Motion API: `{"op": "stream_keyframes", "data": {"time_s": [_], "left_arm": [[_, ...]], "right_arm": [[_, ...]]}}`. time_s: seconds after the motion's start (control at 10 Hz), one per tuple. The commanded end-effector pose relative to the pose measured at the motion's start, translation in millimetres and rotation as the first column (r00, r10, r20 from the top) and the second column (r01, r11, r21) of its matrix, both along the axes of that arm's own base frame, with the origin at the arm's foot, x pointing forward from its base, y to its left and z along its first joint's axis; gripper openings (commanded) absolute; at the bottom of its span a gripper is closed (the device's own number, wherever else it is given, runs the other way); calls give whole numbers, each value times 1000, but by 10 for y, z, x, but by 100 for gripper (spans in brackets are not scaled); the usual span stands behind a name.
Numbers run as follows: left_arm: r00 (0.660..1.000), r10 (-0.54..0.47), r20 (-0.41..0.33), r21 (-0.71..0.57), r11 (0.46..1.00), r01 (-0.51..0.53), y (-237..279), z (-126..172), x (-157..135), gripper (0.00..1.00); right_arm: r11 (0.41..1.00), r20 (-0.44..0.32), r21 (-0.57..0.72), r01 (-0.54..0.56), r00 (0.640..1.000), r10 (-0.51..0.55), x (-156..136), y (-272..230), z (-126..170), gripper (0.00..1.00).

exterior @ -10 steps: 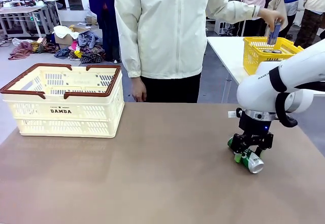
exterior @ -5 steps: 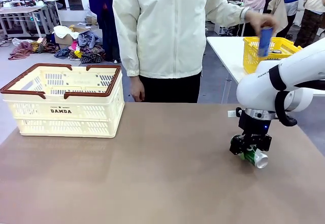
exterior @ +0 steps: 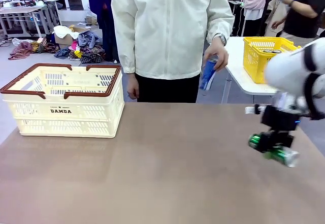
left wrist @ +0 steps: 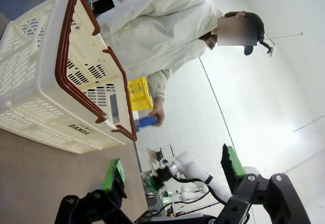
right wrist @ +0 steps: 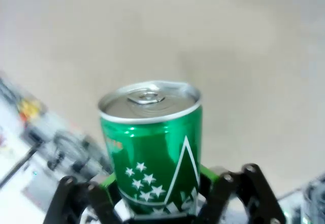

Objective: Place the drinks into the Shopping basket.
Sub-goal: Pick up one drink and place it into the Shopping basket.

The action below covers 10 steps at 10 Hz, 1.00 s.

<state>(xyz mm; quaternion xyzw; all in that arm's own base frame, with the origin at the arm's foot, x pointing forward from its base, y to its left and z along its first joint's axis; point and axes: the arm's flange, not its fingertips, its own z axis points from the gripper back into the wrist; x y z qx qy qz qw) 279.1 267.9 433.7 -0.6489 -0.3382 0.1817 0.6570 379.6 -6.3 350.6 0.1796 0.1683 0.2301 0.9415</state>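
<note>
Right end effector (exterior: 270,147): its fingers are closing tight around the green can (exterior: 255,141), gripping it by the lower body near the bench's right edge.
Green can: it is lying sideways in that grip, its silver top pointing to the robot's right and slightly down. In the right wrist view its white stars and triangle outline are showing between the two green pads. It is off the bench (exterior: 152,173).
Left end effector (left wrist: 171,170): its fingers are standing wide apart and holding nothing, with the basket and the person showing beyond them.
Shopping basket (exterior: 66,112): it is sitting upright on the bench's far left part, well apart from the green can, with its "DAMDA" side facing the robot.
Person: they are standing at the far side of the bench in a pale jacket. One hand (exterior: 216,54) is holding a blue can (exterior: 207,75) at hip height, off the bench.
Yellow basket (exterior: 264,56): it is resting on a white table behind the person, at the far right.
</note>
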Motion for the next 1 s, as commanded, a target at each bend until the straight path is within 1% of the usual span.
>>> {"op": "stream_keyframes", "data": {"time_s": [0.0, 0.1, 0.2, 0.3, 0.4, 0.5, 0.6, 0.7, 0.8, 0.9], "left_arm": [[1000, -11, -5, -10, 1000, 11, 8, 36, -31, 100], [1000, -11, -5, -10, 1000, 11, 8, 36, -31, 100], [1000, -11, -5, -10, 1000, 11, 8, 36, -31, 100], [1000, -11, -5, -10, 1000, 11, 8, 36, -31, 100], [1000, -11, -5, -10, 1000, 11, 8, 36, -31, 100], [1000, -11, -5, -10, 1000, 11, 8, 36, -31, 100], [1000, -11, -5, -10, 1000, 11, 8, 36, -31, 100], [1000, -11, -5, -10, 1000, 11, 8, 36, -31, 100], [1000, -11, -5, -10, 1000, 11, 8, 36, -31, 100], [1000, -11, -5, -10, 1000, 11, 8, 36, -31, 100]], "right_arm": [[995, -29, 77, -57, 998, 60, -916, -858, 567, 0], [988, -2, 153, 17, 1000, -17, -1176, -1140, 598, 0], [977, 25, 196, 85, 996, -91, -1291, -1234, 562, 0], [958, 65, 248, 142, 985, -163, -1311, -1245, 535, 0], [926, 165, 300, 229, 944, -286, -1262, -1203, 559, 0], [910, 219, 344, 230, 923, -317, -1170, -1069, 656, 0], [917, 265, 352, 189, 919, -291, -968, -805, 781, 0], [911, 281, 390, 133, 925, -255, -708, -419, 896, 0], [919, 293, 390, 58, 938, -184, -490, -11, 927, 0], [915, 288, 401, 43, 942, -171, -417, 90, 950, 0]]}}
